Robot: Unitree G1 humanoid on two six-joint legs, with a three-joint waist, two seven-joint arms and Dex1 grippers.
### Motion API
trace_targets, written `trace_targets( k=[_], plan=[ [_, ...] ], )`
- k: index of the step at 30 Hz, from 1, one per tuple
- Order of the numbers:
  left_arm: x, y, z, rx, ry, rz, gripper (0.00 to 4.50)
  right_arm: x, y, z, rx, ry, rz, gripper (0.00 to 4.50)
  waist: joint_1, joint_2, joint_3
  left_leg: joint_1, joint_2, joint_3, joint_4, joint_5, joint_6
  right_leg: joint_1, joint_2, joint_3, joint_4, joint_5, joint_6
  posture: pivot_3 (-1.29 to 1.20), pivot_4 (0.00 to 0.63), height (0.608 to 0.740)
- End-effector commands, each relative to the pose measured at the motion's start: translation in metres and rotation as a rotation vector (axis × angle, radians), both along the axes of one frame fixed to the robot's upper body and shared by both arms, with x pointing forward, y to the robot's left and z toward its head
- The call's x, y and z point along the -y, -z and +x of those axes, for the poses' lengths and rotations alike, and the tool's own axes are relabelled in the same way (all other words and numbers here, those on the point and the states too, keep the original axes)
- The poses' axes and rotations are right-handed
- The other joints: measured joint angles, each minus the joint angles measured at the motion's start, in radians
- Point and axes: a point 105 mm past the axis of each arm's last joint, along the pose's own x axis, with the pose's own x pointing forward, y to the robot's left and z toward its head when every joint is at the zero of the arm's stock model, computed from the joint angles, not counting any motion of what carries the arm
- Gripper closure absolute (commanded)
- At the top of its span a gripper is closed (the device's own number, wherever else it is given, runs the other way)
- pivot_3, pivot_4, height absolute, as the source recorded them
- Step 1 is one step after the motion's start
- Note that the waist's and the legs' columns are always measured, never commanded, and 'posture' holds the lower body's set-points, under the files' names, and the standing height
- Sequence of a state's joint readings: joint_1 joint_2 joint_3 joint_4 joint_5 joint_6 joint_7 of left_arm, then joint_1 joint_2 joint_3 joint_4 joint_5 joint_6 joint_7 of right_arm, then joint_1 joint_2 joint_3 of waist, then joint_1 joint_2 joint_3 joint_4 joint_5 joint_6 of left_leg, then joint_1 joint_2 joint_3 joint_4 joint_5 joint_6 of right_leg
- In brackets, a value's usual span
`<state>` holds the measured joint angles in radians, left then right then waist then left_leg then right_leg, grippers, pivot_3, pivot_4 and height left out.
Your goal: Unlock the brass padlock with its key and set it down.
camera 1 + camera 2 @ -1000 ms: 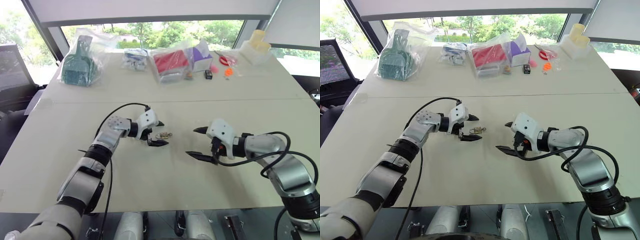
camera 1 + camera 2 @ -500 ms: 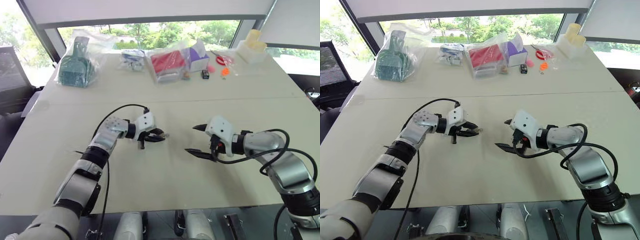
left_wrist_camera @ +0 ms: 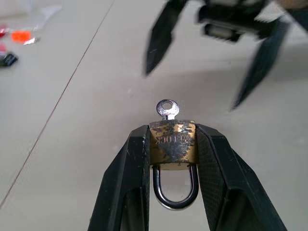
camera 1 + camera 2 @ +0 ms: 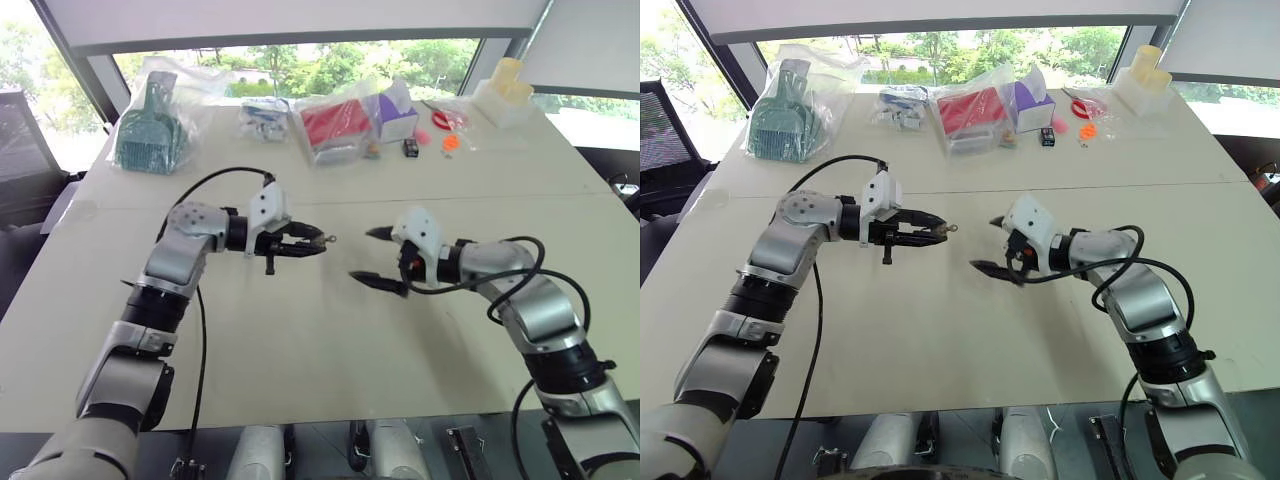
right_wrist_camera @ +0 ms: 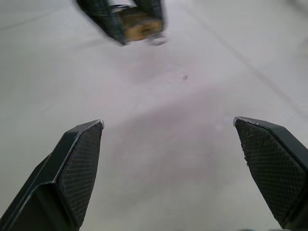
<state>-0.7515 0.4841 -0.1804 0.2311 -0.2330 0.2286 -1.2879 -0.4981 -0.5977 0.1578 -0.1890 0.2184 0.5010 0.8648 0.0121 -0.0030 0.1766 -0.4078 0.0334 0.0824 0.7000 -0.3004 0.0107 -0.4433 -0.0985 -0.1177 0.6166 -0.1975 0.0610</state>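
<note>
While the left gripper (image 3: 172,144) pinches the brass padlock (image 3: 173,145), key (image 3: 167,109) pointing outward, the spread right gripper (image 4: 374,257) should close squarely on that key head

Daylit, some blur.
I see window (image 4: 300,60) glare past the table's (image 4: 330,380) far edge; wrist views smear.
</note>
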Motion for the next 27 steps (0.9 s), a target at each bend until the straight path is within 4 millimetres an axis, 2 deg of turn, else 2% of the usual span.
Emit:
trace_targets(
  k=[1,5,11,14,19,27],
  plan=[
    [-0.003,-0.016,-0.009,-0.027,0.036,-0.025,3.71,-0.009,-0.024,0.009,0.259,-0.02,-0.059,0.0,-0.002,0.0,0.0,0.0,0.0,0.0,0.0,0.0,0.0,0.0,0.0,0.0,0.0,0.0,0.0,0.0,0.15,0.74],
    [-0.007,-0.015,-0.004,-0.028,0.011,-0.011,3.71,-0.023,-0.024,0.001,0.469,-0.121,-0.165,0.0,-0.002,0.0,0.0,0.0,0.0,0.0,0.0,0.0,0.0,0.0,0.001,0.0,0.001,-0.001,0.001,0.0,0.15,0.74],
    [-0.005,-0.019,-0.001,-0.022,-0.003,-0.026,3.71,-0.029,-0.025,-0.004,0.615,-0.177,-0.22,0.0,-0.001,0.0,0.0,0.0,0.0,0.001,0.0,0.0,-0.001,0.0,0.001,0.0,0.001,-0.001,0.001,0.0,0.15,0.74],
    [-0.005,-0.022,0.0,-0.049,-0.002,-0.047,3.71,-0.033,-0.033,-0.006,0.776,-0.204,-0.271,0.88,-0.001,0.0,0.0,0.0,0.0,0.001,0.0,0.0,-0.001,0.0,0.001,0.0,0.001,-0.001,0.001,0.0,0.15,0.74],
    [-0.004,-0.024,-0.001,-0.056,0.006,-0.046,3.71,-0.034,-0.034,-0.006,0.859,-0.224,-0.309,3.41,-0.002,0.0,0.0,0.0,0.0,0.001,0.0,0.0,-0.001,0.0,0.001,0.0,0.001,-0.001,0.001,0.0,0.15,0.74],
    [-0.002,-0.029,-0.001,-0.064,0.015,-0.061,3.71,-0.037,-0.031,-0.005,0.895,-0.256,-0.331,3.41,-0.002,0.0,0.0,0.0,0.0,0.003,0.0,0.001,-0.001,0.0,0.001,0.001,0.001,-0.001,0.001,0.0,0.15,0.74]
  ],
)
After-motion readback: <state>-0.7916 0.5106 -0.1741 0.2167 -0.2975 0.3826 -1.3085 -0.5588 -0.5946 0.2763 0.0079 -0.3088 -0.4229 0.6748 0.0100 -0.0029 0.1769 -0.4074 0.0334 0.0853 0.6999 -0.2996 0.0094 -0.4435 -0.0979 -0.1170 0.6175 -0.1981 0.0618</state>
